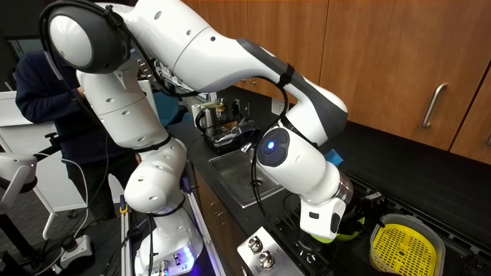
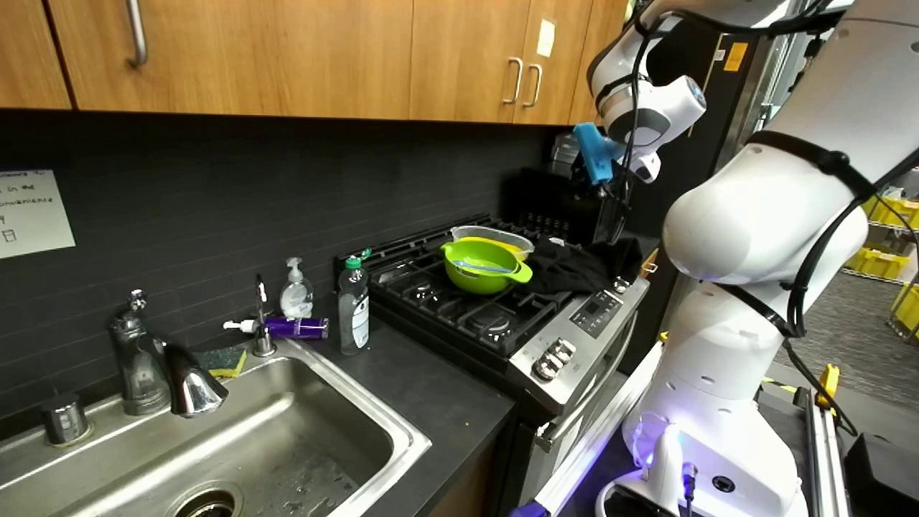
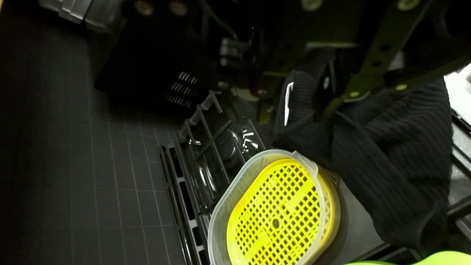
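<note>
My gripper [image 3: 296, 110] comes in from the top of the wrist view. Its two dark fingers stand apart. A black ribbed cloth [image 3: 390, 158] with a white tag [image 3: 288, 105] shows between and below them. The cloth lies bunched on the stove [image 2: 574, 267]. Whether the fingers touch it I cannot tell. A clear oval container holds a yellow perforated insert [image 3: 272, 217], also seen in both exterior views [image 1: 404, 247]. A green bowl [image 2: 477, 278] with a blue utensil [image 2: 482, 268] in it stands beside the container. In both exterior views the gripper is dark and hard to make out.
The gas stove [image 2: 495, 323] has black grates and front knobs [image 2: 553, 359]. A dark vented box [image 3: 147, 70] stands behind the cloth. A sink [image 2: 287, 445], faucet [image 2: 158, 366] and soap bottles [image 2: 353, 305] are beside the stove. Wooden cabinets [image 2: 287, 57] hang above.
</note>
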You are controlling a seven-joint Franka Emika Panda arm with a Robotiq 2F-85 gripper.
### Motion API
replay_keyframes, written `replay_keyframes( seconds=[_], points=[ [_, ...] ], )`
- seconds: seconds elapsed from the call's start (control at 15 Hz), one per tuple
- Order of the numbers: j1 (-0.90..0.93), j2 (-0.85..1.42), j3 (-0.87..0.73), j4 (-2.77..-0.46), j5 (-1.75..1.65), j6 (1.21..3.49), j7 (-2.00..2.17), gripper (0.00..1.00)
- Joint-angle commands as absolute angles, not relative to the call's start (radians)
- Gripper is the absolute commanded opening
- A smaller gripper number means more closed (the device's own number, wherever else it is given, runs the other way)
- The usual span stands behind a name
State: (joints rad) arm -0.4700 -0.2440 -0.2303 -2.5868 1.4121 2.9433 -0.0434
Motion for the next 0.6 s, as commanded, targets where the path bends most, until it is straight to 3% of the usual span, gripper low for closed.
replay_keyframes(
  seconds=[0.0, 0.33, 0.53],
  points=[
    [-0.484, -0.196, -0.241, -2.559, 1.364, 2.919, 0.012, 0.66],
    [-0.466, -0.108, -0.320, -2.501, 1.270, 2.862, 0.116, 0.99],
    [-0.475, 0.031, -0.372, -2.401, 1.177, 2.762, 0.277, 1.00]
  ],
)
